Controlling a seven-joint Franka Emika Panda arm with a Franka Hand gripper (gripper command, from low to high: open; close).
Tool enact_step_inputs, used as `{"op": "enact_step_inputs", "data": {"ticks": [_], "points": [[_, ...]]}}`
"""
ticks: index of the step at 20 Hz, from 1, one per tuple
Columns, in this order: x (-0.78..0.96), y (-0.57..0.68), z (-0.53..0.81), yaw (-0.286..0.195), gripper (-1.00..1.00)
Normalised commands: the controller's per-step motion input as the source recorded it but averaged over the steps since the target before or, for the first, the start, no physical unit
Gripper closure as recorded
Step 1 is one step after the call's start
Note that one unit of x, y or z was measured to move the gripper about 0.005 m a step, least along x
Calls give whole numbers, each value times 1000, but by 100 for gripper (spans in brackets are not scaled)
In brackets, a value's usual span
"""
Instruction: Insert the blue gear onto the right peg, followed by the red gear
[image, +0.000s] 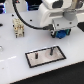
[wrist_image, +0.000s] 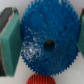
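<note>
**A:** Closest in, on your wrist view, the blue gear (wrist_image: 47, 42) fills the frame, its centre hole facing the camera. A teal pad (wrist_image: 10, 42) presses its toothed rim on one side and another shows at the far edge, so your gripper (wrist_image: 46, 42) is pinched on the gear.

**B:** And the red gear?

**A:** The red gear (wrist_image: 40, 80) peeks out just beyond the blue rim, not held.

**B:** Where do I go?

**A:** In the exterior view your gripper (image: 60, 35) hangs above the table with the gear. The grey plate (image: 46, 55) lies lower and toward the exterior view's left. The right peg (image: 51, 50) is the pin nearer you, so I'd judge it a short shift that way, then down.

**B:** Obstacles?

**A:** The left pin (image: 37, 56) stands beyond your target. A small beige block (image: 18, 28) sits well apart, far left.
</note>
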Motion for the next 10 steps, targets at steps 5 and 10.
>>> {"op": "enact_step_inputs", "data": {"ticks": [5, 10], "points": [[210, 2, 391, 0, 100], [434, -10, 534, 0, 100]]}}
